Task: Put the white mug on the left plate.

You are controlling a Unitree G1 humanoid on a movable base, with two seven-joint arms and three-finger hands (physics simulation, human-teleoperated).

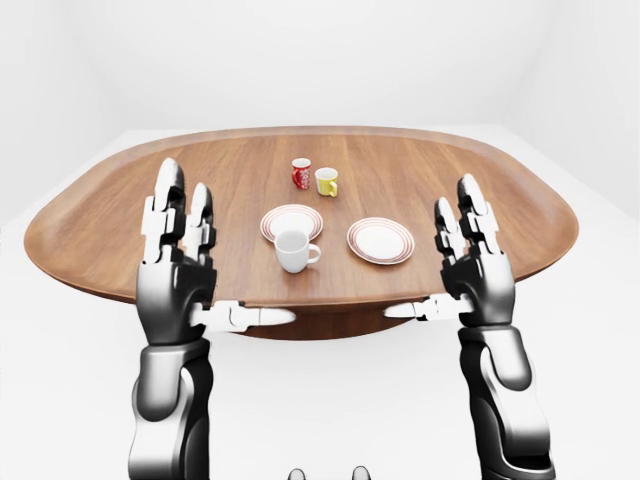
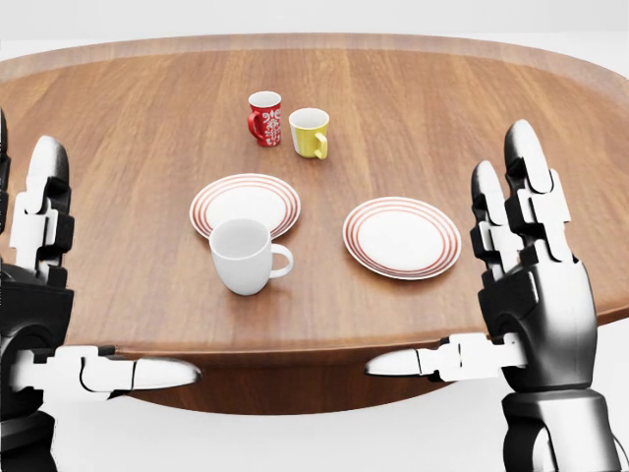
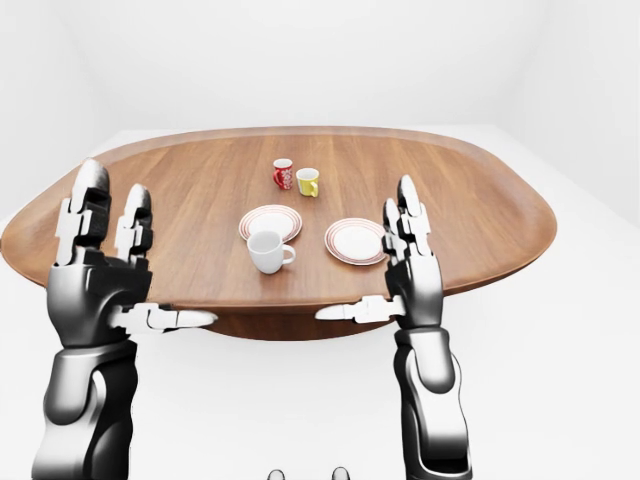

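mug [image 2: 242,256] just below left plate [image 2: 245,205], right plate [image 2: 402,237] beside, on table [image 2: 147,147]

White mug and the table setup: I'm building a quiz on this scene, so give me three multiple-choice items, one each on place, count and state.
1. In the head view, the white mug stands:
A. on the right plate
B. on the table, at the left plate's lower edge
C. beside the red mug

2. How many mugs are on the table?
A. two
B. three
C. five

3. The left hand and right hand are:
A. open, holding nothing
B. both shut on mugs
C. resting on plates

Answers: 1 B, it sits just below the left plate; 2 B, white, red and yellow; 3 A, fingers spread, clear of everything.
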